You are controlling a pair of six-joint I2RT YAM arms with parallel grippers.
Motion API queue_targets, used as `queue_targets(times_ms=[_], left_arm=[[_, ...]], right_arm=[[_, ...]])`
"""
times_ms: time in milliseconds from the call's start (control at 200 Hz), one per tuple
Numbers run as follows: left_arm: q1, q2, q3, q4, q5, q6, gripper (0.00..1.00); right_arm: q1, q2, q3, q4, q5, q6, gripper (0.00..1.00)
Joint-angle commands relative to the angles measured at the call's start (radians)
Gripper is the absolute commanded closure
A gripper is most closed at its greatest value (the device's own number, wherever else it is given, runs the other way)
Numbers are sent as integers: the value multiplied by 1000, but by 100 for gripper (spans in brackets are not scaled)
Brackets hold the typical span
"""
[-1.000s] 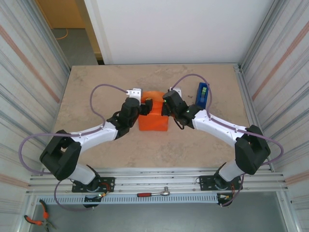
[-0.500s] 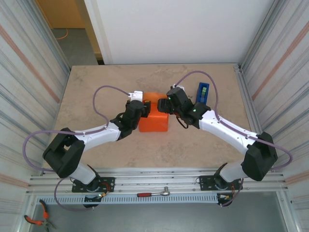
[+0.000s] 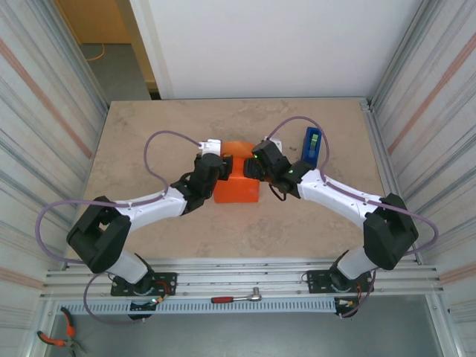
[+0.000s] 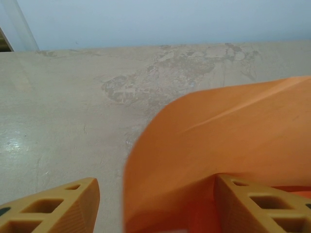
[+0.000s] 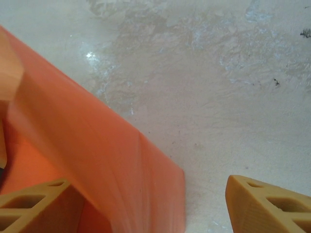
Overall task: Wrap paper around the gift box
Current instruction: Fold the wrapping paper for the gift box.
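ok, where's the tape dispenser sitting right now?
In the top view, the blue tape dispenser stands on the table, on the right side toward the far edge. It is just right of the orange paper bundle.

place: robot lab cell | cues: aluminium rail frame (image 3: 245,269), ratchet (image 3: 236,298), pliers (image 3: 53,340)

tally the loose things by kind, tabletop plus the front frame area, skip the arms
wrapping paper: 1, the thin bright orange paper sheet, folded up into a bundle
tape dispenser: 1, the blue plastic tape dispenser
hand tools: 2, the red-handled metal ratchet and the red-handled pliers
total: 4
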Motion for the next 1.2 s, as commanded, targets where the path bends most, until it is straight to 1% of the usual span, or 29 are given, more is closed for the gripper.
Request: queue_targets(times_ms=[0,140,266,441,601,701,812,992,1072,1152,1167,1177,1182,1187,1192], left_arm=[[5,-41,57,-64,19,-10,33],[37,-115,66,-115,76,-50,26],[64,-164,27,-110,123,-71,23],[65,-178,-34,-66,171,-68,23],[53,-159,-74,-2,178,-57,22],[44,-127,-74,23,165,-53,22],[32,-87,-64,40,128,-48,22],[2,-35,-39,-35,4,-66,23],[-9,-24,-34,-76,-41,-77,24],[-16,-17,-24,-123,-68,-86,25],[-16,-17,-22,-132,-73,-86,25],[-18,-19,-21,-138,-77,-86,25],[-18,-19,-20,-142,-78,-87,25],[-18,-19,-20,-145,-79,-89,25],[-18,-20,-19,-148,-79,-89,25]], right_arm=[[6,21,-32,-33,37,36,28],[7,9,-56,-41,58,59,30],[11,7,-62,-58,68,75,32],[17,7,-62,-83,73,79,32],[18,12,-57,-103,70,72,32],[19,11,-54,-118,64,64,32],[18,10,-55,-124,47,56,33],[16,2,-15,-149,13,31,32],[15,-16,22,-171,11,20,28],[21,-40,75,-217,36,5,20],[25,-43,82,-228,47,2,18],[27,-45,89,-235,57,1,12],[27,-47,95,-240,61,2,12],[29,-47,95,-244,66,4,8],[29,-49,98,-247,68,5,6]])
